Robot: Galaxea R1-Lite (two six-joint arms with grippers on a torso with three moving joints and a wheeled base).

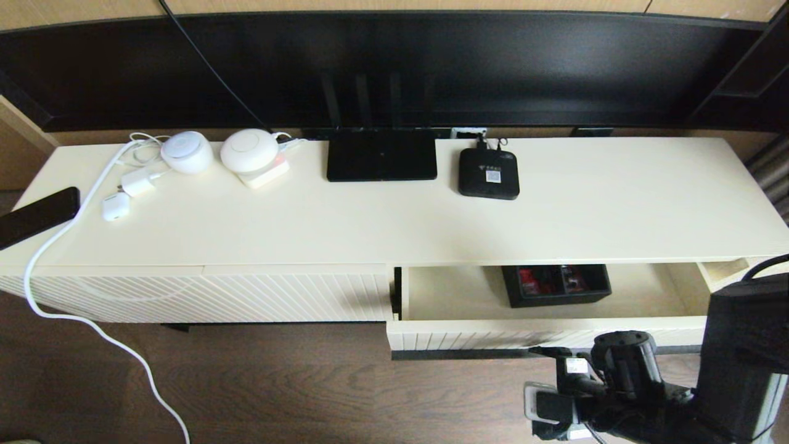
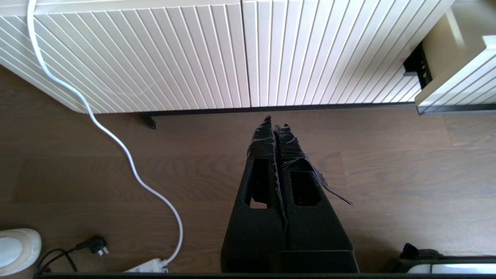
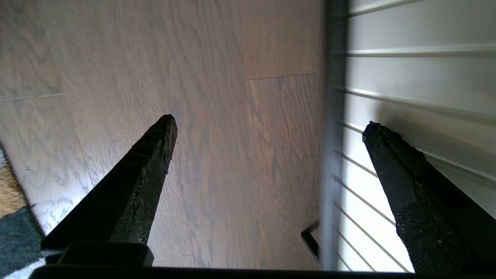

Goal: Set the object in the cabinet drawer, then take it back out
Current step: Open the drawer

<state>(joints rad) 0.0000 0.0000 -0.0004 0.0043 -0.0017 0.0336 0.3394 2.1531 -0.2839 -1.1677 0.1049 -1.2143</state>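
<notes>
- Right gripper (image 3: 267,128) is low in front of the drawer (image 1: 542,336), its jaws wide apart and holding nothing; one finger (image 3: 391,170) lies over the ribbed front, the other over bare floor (image 3: 232,116), with the dark bar handle (image 3: 331,135) running between them.
- Left gripper (image 2: 276,123) hangs over the floor short of the closed ribbed panel (image 2: 155,54), jaws pressed together; a white cable (image 2: 116,139) trails across the floor beside it.
- The drawer stands pulled out, its front edge well clear of the cabinet face.
- The box (image 1: 556,284) sits inside at the back, partly under the counter's (image 1: 370,222) front edge, with open cream floor on both sides of it.
- On the counter, towards the rear edge: router (image 1: 381,163) and a small black device (image 1: 488,173) just beside it; chargers and round white units lie at the left end.
</notes>
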